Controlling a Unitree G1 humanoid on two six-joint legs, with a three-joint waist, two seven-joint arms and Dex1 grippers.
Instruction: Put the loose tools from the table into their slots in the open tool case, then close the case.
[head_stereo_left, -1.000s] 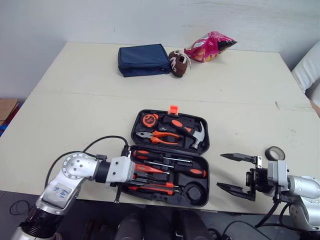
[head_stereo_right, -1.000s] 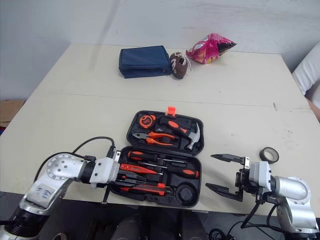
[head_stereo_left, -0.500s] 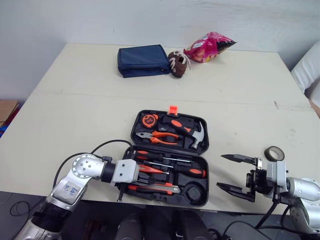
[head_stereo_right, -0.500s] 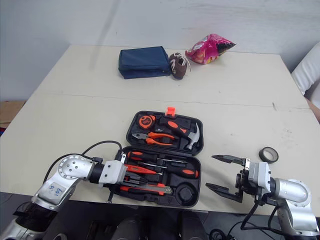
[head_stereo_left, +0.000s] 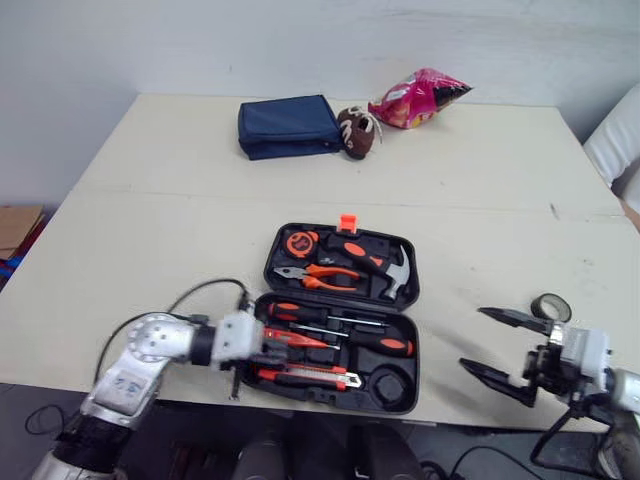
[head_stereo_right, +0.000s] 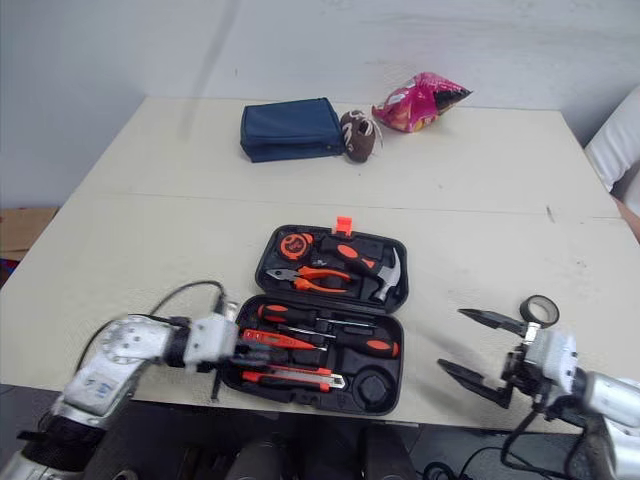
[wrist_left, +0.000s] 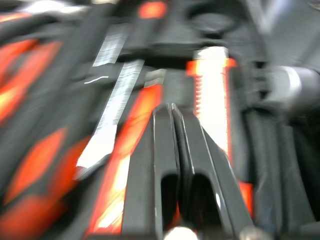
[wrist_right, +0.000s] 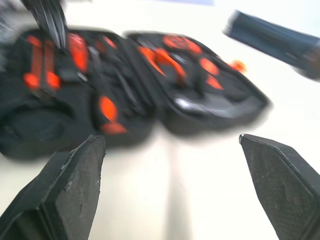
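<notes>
The open black tool case lies at the table's front middle, holding a hammer, pliers, a tape measure and orange-handled screwdrivers. Its round slot at the front right is empty. My left gripper is shut, with its fingertips low over the screwdrivers and the orange knife in the case's near half, and nothing shows between them. A black tape roll lies loose on the table right of the case. My right gripper hovers wide open between the case and the roll, holding nothing.
A navy pouch, a small brown shoe and a pink snack bag lie at the table's far side. The case sits close to the table's front edge. A white object stands beyond the right edge.
My right gripper has drawn back to the right, away from the case, still open. My left gripper has pulled slightly left over the case's near half.
</notes>
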